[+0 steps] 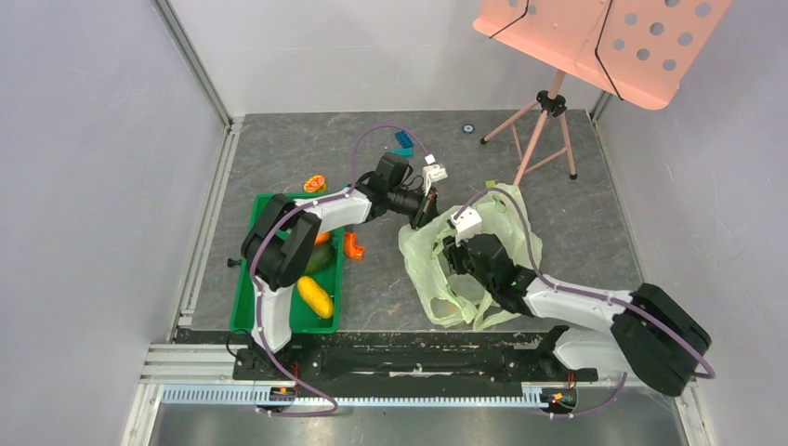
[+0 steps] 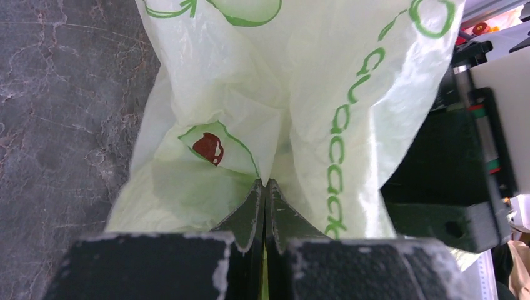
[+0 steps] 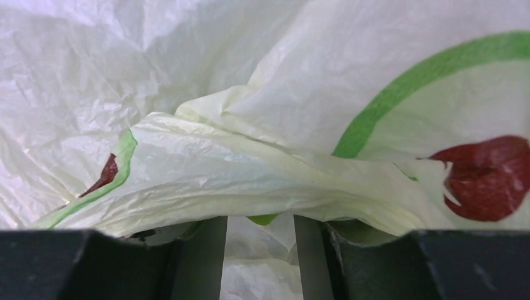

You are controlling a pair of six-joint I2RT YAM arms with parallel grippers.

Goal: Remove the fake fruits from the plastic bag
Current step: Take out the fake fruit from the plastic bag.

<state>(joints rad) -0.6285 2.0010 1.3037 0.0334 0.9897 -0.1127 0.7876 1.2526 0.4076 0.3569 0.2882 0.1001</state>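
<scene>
The pale green plastic bag (image 1: 506,218) lies crumpled right of the table's middle. My left gripper (image 1: 426,212) is shut on a fold of the plastic bag (image 2: 250,81) at its upper left rim, jaws pressed together (image 2: 267,182). My right gripper (image 1: 462,269) is down inside the bag (image 3: 219,94). Its fingers stand apart, their tips under a plastic fold (image 3: 260,219), with a sliver of the bag's green print (image 3: 262,219) between them. A yellow fruit (image 1: 315,296) and a dark green fruit (image 1: 320,258) lie in the green tray (image 1: 243,302).
A round orange piece (image 1: 316,184) lies behind the tray and a flat orange curved piece (image 1: 353,246) just right of it. Blue blocks (image 1: 402,141) sit at the back. A pink music stand (image 1: 548,102) rises at the back right. Grey walls close in both sides.
</scene>
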